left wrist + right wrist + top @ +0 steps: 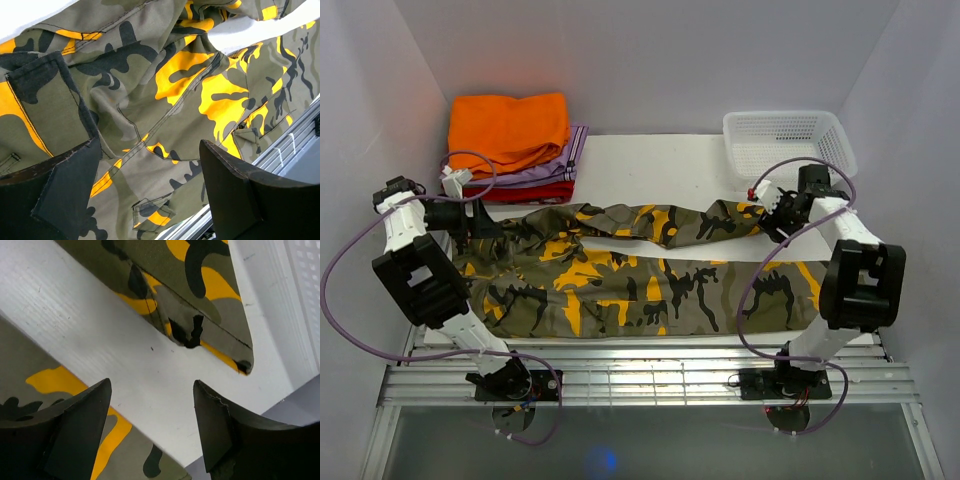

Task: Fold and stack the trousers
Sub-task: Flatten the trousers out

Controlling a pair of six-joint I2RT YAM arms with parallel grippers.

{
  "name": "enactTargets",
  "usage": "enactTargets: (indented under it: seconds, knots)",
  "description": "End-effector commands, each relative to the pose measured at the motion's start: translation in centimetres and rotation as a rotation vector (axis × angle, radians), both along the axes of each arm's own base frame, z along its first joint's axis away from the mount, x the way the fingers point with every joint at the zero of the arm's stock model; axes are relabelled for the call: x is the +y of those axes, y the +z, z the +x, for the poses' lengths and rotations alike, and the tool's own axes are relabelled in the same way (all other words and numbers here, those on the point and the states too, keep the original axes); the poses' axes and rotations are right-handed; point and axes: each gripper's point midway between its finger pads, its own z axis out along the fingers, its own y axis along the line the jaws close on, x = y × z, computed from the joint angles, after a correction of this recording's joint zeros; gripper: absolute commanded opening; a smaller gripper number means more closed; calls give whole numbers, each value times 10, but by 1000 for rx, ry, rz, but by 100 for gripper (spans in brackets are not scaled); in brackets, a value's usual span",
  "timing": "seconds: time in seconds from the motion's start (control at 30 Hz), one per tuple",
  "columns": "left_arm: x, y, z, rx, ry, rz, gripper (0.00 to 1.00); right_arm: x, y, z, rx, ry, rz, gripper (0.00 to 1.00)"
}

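The camouflage trousers [620,285] lie spread across the white table [660,165], waist at the left and legs running right. The far leg is crumpled and the near leg lies flat. My left gripper [483,228] is open just above the waist end; in the left wrist view its jaws [150,150] straddle the cloth [150,75] near a pocket without holding it. My right gripper [767,218] is open by the cuff of the far leg. In the right wrist view it [152,385] hangs over bare table between that cuff [210,290] and the near leg [30,385].
A stack of folded clothes, with an orange garment [510,125] on top of lilac and red ones, sits at the back left. A white mesh basket [785,140] stands at the back right. A slatted metal rail [640,380] runs along the front edge.
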Motion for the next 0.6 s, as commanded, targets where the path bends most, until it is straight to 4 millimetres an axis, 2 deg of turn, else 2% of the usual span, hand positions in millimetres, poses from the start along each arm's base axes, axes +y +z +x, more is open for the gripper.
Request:
enactTargets:
  seconds: [0.0,0.13,0.17,0.2,0.27,0.3,0.33,0.4,0.47,0.5,0.53,0.57]
  knots:
    - [1,14,7,-33,30,-8,90,9,20,45,-63,-14,35,72]
    - [1,8,6,-23,48,-19,92,54,19,53,21,35,184,77]
    - [3,5,6,-14,61,-21,93,59,15,56,26,38,175,77]
    - [4,3,6,3,84,-32,93,78,6,57,35,67,158,78]
    - [10,-6,6,34,116,-24,94,82,-5,65,15,64,92,78]
    - [12,-14,5,63,124,-29,94,89,-17,65,30,78,71,78]
    - [13,-19,4,81,132,-31,94,87,-24,66,37,75,29,77]
    - [14,-26,-1,104,137,-25,93,86,-44,56,110,102,-11,74]
    - [18,-30,-3,106,145,0,93,80,-57,42,164,117,-44,63]
    - [17,-34,-6,114,142,5,90,77,-60,38,169,137,-67,52]
    - [18,-37,-7,117,140,15,87,71,-63,32,177,139,-95,29]
    - [19,-40,-8,122,139,22,84,69,-62,28,178,143,-105,20]
